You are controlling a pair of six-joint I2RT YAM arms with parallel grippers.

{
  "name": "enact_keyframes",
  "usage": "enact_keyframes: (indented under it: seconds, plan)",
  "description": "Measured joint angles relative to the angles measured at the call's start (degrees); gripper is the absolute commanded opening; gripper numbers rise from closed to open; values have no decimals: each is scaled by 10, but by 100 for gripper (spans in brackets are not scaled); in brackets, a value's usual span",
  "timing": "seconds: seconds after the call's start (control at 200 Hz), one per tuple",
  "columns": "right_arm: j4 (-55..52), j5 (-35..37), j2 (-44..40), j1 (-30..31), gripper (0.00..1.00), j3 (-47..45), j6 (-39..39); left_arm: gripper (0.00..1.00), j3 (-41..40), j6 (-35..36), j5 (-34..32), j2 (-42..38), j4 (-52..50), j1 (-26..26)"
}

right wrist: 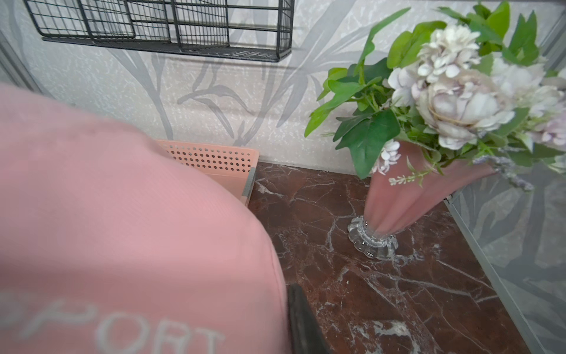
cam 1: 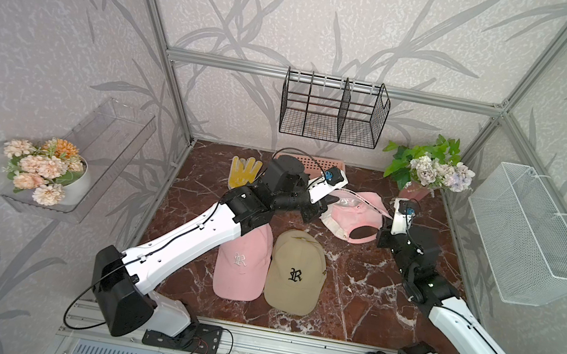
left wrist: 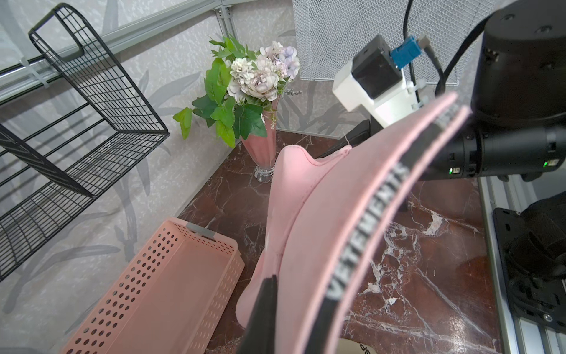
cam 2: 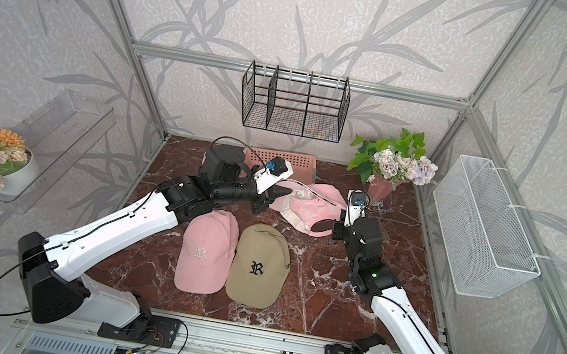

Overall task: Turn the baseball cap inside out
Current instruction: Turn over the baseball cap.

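Note:
A pink baseball cap (cam 1: 350, 213) (cam 2: 308, 206) is held well above the marble table at the back right, in both top views. From the left comes my left gripper (cam 1: 333, 200) (cam 2: 285, 191), shut on the cap's edge. In the left wrist view one black finger (left wrist: 263, 312) presses the pink cloth (left wrist: 321, 199); a black lettered band runs beside it. My right gripper (cam 1: 382, 225) (cam 2: 339, 221) is at the cap's other side by the back opening. In the right wrist view the cap (right wrist: 122, 230) hides one finger, and the other finger (right wrist: 301, 318) lies against its edge.
Another pink cap (cam 1: 242, 257) and a tan cap (cam 1: 296, 273) lie side by side at the table's front middle. A yellow glove (cam 1: 243, 173) and a pink perforated basket (cam 1: 312, 162) sit at the back. A flower vase (cam 1: 424, 171) stands in the back right corner, close to my right wrist.

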Motion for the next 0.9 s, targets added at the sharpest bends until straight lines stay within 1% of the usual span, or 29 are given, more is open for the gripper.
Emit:
enact_keyframes:
  seconds: [0.095,0.185,0.235,0.315,0.34,0.49,0.63,0.715,0.83,0.905]
  plan:
    - [-8,18,9,0,20,0,6,0,0,-25,-14,3,5,0]
    - [-15,28,11,0,25,0,10,0,0,-47,-22,6,10,1]
    - [-16,30,10,0,30,0,11,0,0,-57,-23,7,12,2]
    - [-18,25,7,0,46,0,7,0,0,-73,-26,7,17,4]
    - [-19,21,5,0,49,0,5,0,0,-78,-28,7,20,5]
    - [-28,-9,-33,0,60,0,-27,0,0,-119,-54,7,38,10]
    - [-29,-37,-80,13,64,0,-70,0,3,-160,-82,12,41,14]
    - [-29,-76,-100,30,66,0,-106,0,13,-185,-91,22,40,17]
    - [-16,-145,-107,59,67,-7,-157,0,27,-213,-86,32,37,17]
    - [-6,-163,-94,85,67,-14,-189,0,40,-229,-72,39,35,17]
